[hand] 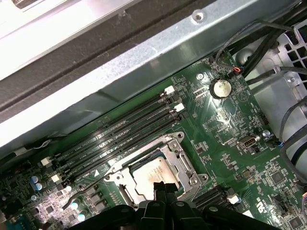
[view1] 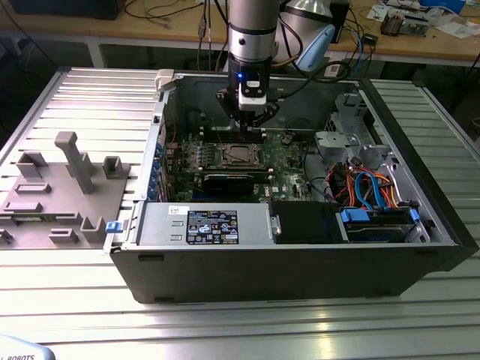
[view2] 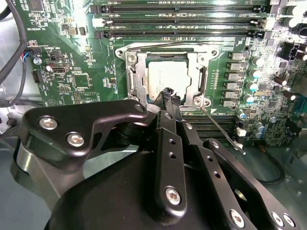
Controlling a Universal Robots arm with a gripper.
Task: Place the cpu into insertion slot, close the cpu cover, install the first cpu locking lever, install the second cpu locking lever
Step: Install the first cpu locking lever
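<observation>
The cpu (view2: 168, 79) sits in the insertion slot (view2: 203, 79) amid the motherboard (view2: 72, 81), with the cpu cover (view2: 135, 72) flat over it. The tool (view2: 168, 98), fingers pressed together and empty, hangs at the cover's edge. This looks like the first-lever step: the loose wire lever (view2: 223, 129) needs pressing under its hook.
</observation>
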